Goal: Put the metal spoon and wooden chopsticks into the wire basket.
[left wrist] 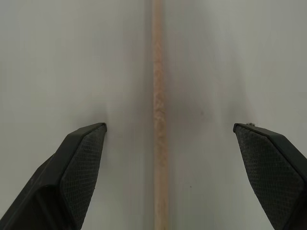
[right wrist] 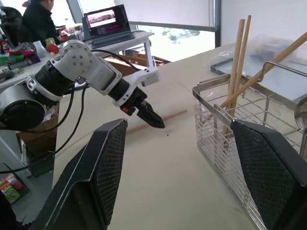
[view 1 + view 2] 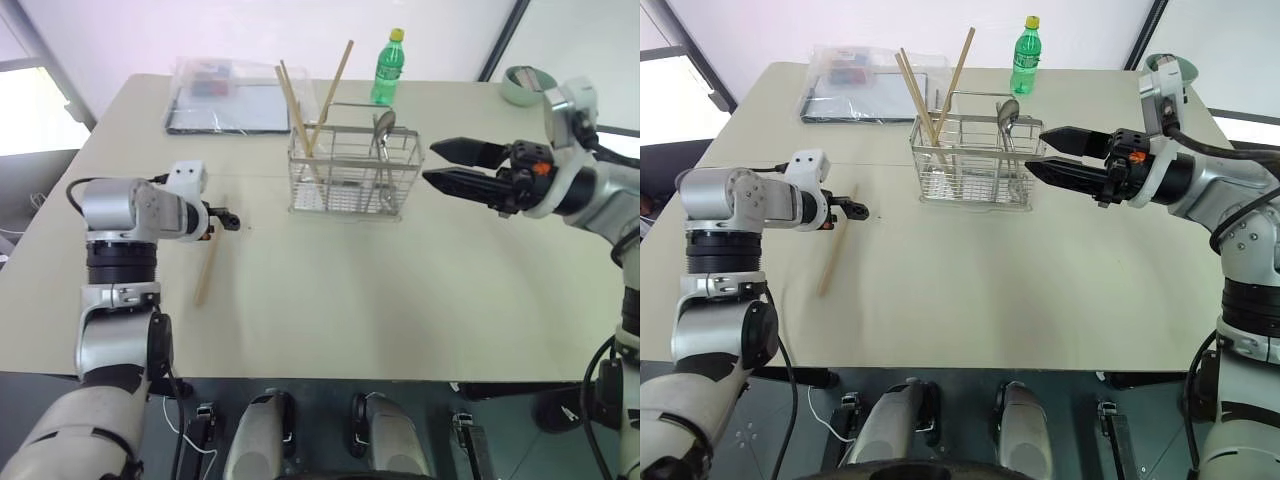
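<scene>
- One loose chopstick (image 1: 159,120) lies on the table (image 3: 400,290) near its left edge, between the wide-open, empty fingers of the left gripper (image 1: 170,143).
- Right gripper (image 3: 440,165) open, empty, beside the wire basket (image 3: 352,185).

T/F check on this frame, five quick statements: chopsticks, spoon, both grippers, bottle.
1. One wooden chopstick lies flat on the table. True.
2. The metal spoon lies on the table beside the wire basket. False: it stands inside the basket.
3. The left gripper is open, with the lying chopstick between its fingers. True.
4. The right gripper holds a chopstick. False: it is open and empty, near the basket's right side.
5. The green bottle lies tipped over. False: it stands upright behind the basket.
</scene>
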`<action>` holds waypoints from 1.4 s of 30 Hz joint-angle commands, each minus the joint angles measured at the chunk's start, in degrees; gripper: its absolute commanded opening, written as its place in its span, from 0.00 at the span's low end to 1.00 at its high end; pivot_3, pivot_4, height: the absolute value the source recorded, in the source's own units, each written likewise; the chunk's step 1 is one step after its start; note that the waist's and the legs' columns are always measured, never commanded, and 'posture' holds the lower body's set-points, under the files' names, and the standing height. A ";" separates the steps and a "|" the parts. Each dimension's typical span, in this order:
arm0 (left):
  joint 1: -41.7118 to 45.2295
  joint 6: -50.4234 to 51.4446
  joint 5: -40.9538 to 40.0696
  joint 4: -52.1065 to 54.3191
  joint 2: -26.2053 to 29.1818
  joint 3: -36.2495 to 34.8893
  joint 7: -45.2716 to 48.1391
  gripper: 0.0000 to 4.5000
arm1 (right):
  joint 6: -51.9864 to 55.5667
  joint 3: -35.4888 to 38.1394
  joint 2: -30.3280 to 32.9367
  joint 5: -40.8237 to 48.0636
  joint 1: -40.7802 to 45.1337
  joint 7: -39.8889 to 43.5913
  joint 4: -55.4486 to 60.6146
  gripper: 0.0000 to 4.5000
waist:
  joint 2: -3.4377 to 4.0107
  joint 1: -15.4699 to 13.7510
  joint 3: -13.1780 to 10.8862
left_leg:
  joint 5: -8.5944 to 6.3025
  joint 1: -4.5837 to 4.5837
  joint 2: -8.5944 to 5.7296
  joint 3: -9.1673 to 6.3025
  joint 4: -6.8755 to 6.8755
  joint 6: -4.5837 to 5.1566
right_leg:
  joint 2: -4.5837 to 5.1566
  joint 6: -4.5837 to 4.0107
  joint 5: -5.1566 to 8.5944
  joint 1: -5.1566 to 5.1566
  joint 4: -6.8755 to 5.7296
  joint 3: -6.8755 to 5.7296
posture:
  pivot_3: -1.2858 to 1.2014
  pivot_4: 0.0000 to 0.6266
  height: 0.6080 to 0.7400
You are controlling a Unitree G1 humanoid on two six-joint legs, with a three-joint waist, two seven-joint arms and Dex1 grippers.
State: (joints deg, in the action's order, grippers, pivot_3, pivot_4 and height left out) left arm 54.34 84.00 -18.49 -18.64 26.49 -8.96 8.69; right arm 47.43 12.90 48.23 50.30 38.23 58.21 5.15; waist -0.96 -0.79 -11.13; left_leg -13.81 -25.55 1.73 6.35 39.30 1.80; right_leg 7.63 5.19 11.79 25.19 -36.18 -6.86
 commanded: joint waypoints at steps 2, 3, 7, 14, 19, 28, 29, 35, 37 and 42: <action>1.34 -1.45 0.56 -1.01 -0.69 -0.41 1.14 0.80 | -0.42 2.85 0.70 0.93 -0.18 -0.30 2.29 0.79 | 0.03 -0.03 0.02 | 0.00 0.02 0.01 0.00 0.00 0.00 | 0.00 -0.01 0.00 0.00 -0.01 0.00 | 0.52 0.24 0.75; 1.55 -1.69 0.66 -1.16 -0.76 -0.52 1.20 0.70 | -0.39 2.94 0.74 0.91 -0.24 -0.28 2.32 0.79 | 0.03 -0.05 0.02 | -0.01 0.02 0.01 0.00 0.00 0.01 | 0.00 0.00 0.00 -0.01 -0.01 0.00 | 0.52 0.24 0.75; 1.94 -1.25 0.92 -1.22 -1.02 -0.95 1.26 0.27 | -0.43 3.04 0.83 0.66 0.17 -0.23 1.88 0.79 | 0.03 -0.01 0.02 | -0.03 0.00 -0.01 0.00 0.00 0.05 | 0.02 0.00 0.00 -0.01 0.00 0.00 | 0.52 0.24 0.75; 5.36 -8.56 2.08 -2.79 -2.16 -7.67 -2.72 0.01 | -0.62 2.84 0.82 0.44 0.51 -0.05 1.50 0.79 | 0.02 0.07 0.01 | -0.03 -0.02 0.01 0.00 -0.01 0.06 | 0.00 0.00 0.00 0.03 0.00 0.00 | 0.52 0.24 0.75; 16.94 -41.96 0.53 -8.70 -3.59 -16.47 -5.85 0.01 | -0.48 2.55 1.03 0.27 0.85 0.39 0.83 0.79 | -0.10 -0.09 -0.06 | -0.04 -0.16 0.00 -0.04 0.01 0.08 | 0.05 -0.04 -0.04 0.09 0.06 -0.04 | 0.52 0.24 0.75; 27.31 -68.94 -4.39 -17.32 -12.73 -14.51 6.33 0.01 | -0.04 1.87 0.60 0.23 1.88 -0.01 0.56 0.79 | -0.06 -0.15 -0.03 | -0.06 -0.09 -0.03 0.15 0.05 0.14 | 0.05 -0.01 -0.05 0.00 0.10 -0.04 | 0.52 0.24 0.75; 27.20 -69.52 -4.27 -18.25 -14.06 -13.66 7.06 0.01 | 0.05 1.92 0.54 0.31 1.87 -0.15 0.67 0.79 | -0.07 -0.10 -0.04 | -0.10 -0.07 -0.02 0.14 0.07 0.22 | 0.04 -0.01 -0.04 -0.02 0.10 -0.04 | 0.52 0.24 0.75; 23.73 -72.87 -1.94 -22.77 -19.03 -8.72 10.35 0.01 | 1.67 4.11 0.69 2.09 0.63 -1.95 2.20 0.79 | -0.07 0.19 -0.04 | -0.11 -0.09 0.00 0.16 0.00 0.30 | 0.00 0.00 -0.04 0.06 0.10 -0.01 | 0.52 0.24 0.75; 22.62 -73.86 -1.65 -24.02 -19.88 -7.85 10.82 0.01 | 1.93 4.83 0.86 2.44 -0.32 -2.38 2.90 0.79 | -0.07 0.16 -0.04 | -0.04 -0.09 0.00 0.18 -0.03 0.18 | -0.02 -0.01 -0.04 0.09 0.09 -0.01 | 0.52 0.24 0.75; 19.74 -74.28 -0.74 -24.74 -21.25 -5.90 10.43 0.24 | 2.50 6.17 0.79 2.99 -1.62 -3.98 4.13 0.79 | -0.07 0.06 -0.04 | -0.18 -0.10 0.02 0.14 -0.01 0.43 | -0.02 -0.01 -0.04 0.09 0.07 -0.01 | 0.52 0.24 0.75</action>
State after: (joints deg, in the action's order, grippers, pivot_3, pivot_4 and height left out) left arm 73.50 10.62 -19.34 -44.86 5.43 -15.62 18.97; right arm 49.97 16.74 48.37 52.14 36.11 54.73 7.23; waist -1.03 -0.72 -11.17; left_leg -14.00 -25.65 1.75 6.49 39.29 2.24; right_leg 7.61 5.18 11.75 25.29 -36.11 -6.87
